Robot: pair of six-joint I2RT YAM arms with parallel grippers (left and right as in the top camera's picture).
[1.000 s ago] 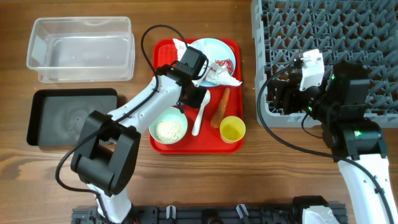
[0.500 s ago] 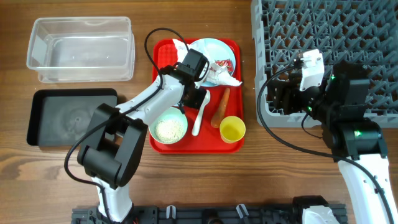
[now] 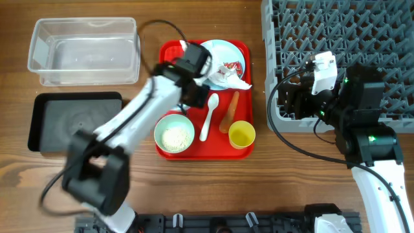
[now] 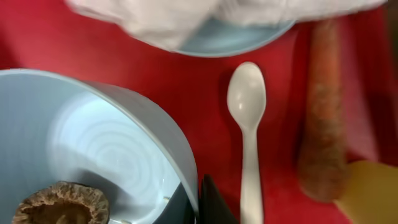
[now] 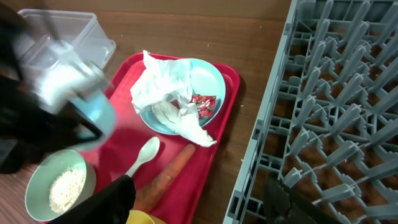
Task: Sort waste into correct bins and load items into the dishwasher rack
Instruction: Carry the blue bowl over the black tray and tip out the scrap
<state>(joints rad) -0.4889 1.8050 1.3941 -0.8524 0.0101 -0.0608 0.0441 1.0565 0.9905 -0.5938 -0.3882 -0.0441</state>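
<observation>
**Left tool clamped on the light blue bowl over the red tray**

Your left tool [image 4: 198, 202] is clenched on the rim of the light blue bowl [image 4: 112, 143]. It holds the bowl over the middle of the red tray's left side. The small brown scrap [image 4: 59, 202] sits inside the bowl. The left arm is blurred from overhead, so you cannot tell whether the bowl touches the tray.

On the tray's far end, the light blue plate [image 3: 220, 50] carries the crumpled napkin [image 5: 163, 84] and the red-and-white wrapper [image 5: 203, 103]. At the tray's middle, the white spoon [image 3: 208, 116] and the carrot piece [image 3: 228, 113] lie side by side, apart. Along the tray's robot-side edge stand the pale green bowl [image 3: 174, 134], holding rice [image 5: 65, 185], and the yellow cup [image 3: 241, 134].

Your right tool [image 5: 202, 183] is released, its fingers wide apart with nothing between them. It hangs over the dishwasher rack [image 3: 336, 39]. The black tray [image 3: 74, 121] lies on the bench [image 3: 194, 188], on the tray's side away from the rack.
</observation>
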